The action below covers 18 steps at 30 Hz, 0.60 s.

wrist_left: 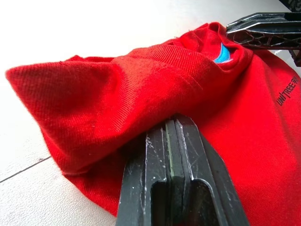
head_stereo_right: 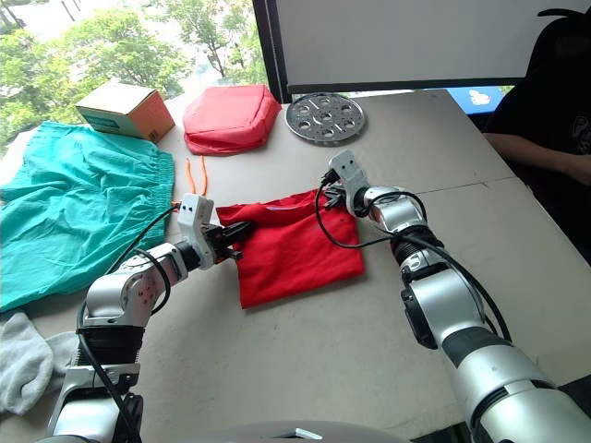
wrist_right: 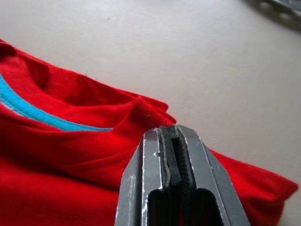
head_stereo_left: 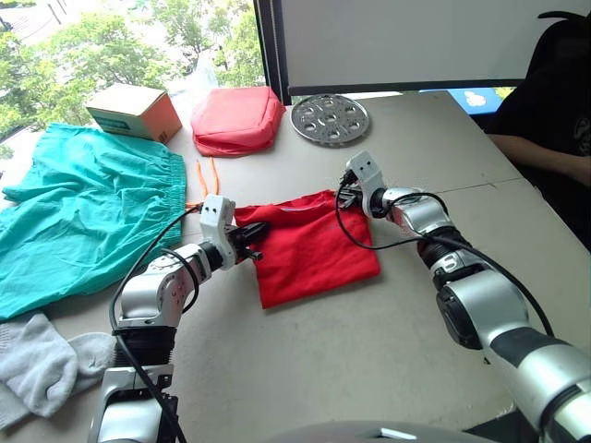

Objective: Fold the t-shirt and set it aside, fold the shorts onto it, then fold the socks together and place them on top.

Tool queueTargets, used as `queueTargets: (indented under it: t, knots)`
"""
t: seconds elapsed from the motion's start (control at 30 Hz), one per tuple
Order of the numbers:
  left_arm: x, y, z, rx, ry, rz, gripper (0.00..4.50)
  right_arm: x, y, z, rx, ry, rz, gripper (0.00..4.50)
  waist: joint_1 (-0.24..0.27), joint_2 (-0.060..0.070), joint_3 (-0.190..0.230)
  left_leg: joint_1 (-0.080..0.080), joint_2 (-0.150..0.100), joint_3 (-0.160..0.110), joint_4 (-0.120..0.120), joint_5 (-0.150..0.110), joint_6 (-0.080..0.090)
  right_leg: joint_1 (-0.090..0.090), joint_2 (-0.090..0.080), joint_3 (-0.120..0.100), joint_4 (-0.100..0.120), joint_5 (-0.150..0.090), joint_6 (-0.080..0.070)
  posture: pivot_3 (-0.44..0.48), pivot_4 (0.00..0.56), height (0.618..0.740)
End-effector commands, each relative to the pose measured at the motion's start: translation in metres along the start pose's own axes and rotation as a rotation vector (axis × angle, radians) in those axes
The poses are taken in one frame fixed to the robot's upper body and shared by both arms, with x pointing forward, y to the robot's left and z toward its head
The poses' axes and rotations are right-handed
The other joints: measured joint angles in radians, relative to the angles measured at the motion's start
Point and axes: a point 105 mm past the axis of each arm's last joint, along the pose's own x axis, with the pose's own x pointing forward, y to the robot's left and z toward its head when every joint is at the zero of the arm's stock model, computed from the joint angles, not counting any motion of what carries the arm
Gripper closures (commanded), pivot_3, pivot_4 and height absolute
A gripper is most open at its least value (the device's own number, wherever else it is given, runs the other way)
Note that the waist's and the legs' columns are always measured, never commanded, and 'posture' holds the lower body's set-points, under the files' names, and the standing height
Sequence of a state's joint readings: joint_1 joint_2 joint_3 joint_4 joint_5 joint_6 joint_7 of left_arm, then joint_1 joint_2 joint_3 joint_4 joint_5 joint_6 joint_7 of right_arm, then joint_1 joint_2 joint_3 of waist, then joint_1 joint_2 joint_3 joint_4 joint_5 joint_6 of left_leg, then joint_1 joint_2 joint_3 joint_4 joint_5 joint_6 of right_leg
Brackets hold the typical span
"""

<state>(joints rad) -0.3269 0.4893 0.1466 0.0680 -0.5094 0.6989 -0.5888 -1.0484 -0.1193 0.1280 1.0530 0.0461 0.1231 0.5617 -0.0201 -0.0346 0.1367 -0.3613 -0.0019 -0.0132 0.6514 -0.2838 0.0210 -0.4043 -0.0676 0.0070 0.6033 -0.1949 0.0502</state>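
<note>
A: What has the left hand got?
B: It is clenched on the shirt, fingers pressed together with a bunched red fold pinched between them at the cloth's left edge.

A: And the right hand?
B: Also clamped on the shirt, at the far right corner by the collar; in the right wrist view the fingers meet on the red hem, with a blue neckband lining just beside them.

A: How does the shirt lie?
B: Folded into a rough square in the middle of the worktop, its far edge lifted a little between the two hands, the near part flat.

A: Where are the shorts?
B: Spread out at the left of the worktop, unfolded, waistband towards the shirt, the orange cord lying between them and the shirt.

A: The socks?
B: In a loose grey heap at the near left corner, below the shorts and well apart from the shirt.

A: Anything further out?
B: A cardboard box, a salmon-red pouch and a round perforated metal plate stand along the far edge. A person in black sits at the right, forearm on the worktop.
</note>
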Motion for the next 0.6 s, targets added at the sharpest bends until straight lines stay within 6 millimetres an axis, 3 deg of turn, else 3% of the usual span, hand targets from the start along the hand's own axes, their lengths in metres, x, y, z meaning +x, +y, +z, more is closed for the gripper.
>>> queueTargets:
  t: [0.03, 0.13, 0.23, 0.33, 0.43, 0.53, 0.6]
  knots:
    - [-0.003, 0.007, 0.002, 0.0, -0.01, 0.029, 4.44, -0.008, 0.005, 0.05, 0.045, -0.223, 0.112, 4.5, -0.004, 0.0, 0.0, 0.0, 0.0, 0.0, 0.0, 0.0, 0.0, 0.0, 0.0, 0.0, 0.0, 0.0, 0.0, 0.0, 0.15, 0.74]
    - [-0.002, 0.008, 0.002, -0.016, -0.012, 0.032, 4.44, -0.019, 0.038, 0.046, 0.046, -0.188, 0.372, 4.5, -0.009, 0.0, 0.0, 0.0, 0.003, -0.001, 0.0, 0.0, 0.0, 0.0, 0.0, 0.0, 0.0, 0.0, 0.0, 0.0, 0.15, 0.74]
    - [-0.001, 0.006, 0.004, -0.017, -0.027, 0.025, 4.44, -0.016, 0.047, 0.033, -0.002, -0.113, 0.391, 4.5, -0.01, 0.001, 0.0, 0.001, 0.004, -0.002, 0.0, -0.002, 0.004, 0.001, 0.0, -0.001, 0.003, 0.0, 0.0, 0.0, 0.15, 0.74]
    - [0.0, 0.002, 0.009, -0.051, -0.054, 0.015, 4.44, 0.003, 0.033, 0.011, -0.012, -0.002, 0.19, 4.5, -0.011, 0.001, 0.0, 0.001, 0.003, -0.002, 0.001, -0.002, 0.004, 0.001, -0.001, -0.001, 0.003, 0.0, 0.0, 0.0, 0.15, 0.74]
    - [0.0, -0.001, 0.009, -0.062, -0.059, 0.016, 4.44, 0.008, 0.012, 0.003, -0.027, 0.029, 0.01, 4.5, -0.01, 0.001, 0.0, 0.0, 0.003, -0.003, 0.001, 0.0, 0.0, 0.0, -0.002, -0.001, 0.002, 0.0, 0.0, 0.0, 0.15, 0.74]
    - [0.0, -0.002, 0.008, -0.065, -0.058, 0.019, 4.44, 0.006, -0.005, 0.007, -0.038, -0.013, -0.109, 4.5, -0.01, 0.001, 0.0, 0.0, 0.002, -0.003, 0.0, 0.001, -0.001, 0.0, -0.002, -0.002, 0.001, 0.0, 0.0, 0.0, 0.15, 0.74]
    - [-0.001, -0.003, 0.008, -0.069, -0.059, 0.02, 4.44, 0.003, -0.005, 0.019, 0.003, -0.098, -0.076, 4.5, -0.011, 0.001, 0.0, 0.0, 0.002, -0.005, 0.0, 0.001, -0.002, 0.0, -0.002, -0.003, 0.001, 0.0, 0.0, 0.0, 0.15, 0.74]
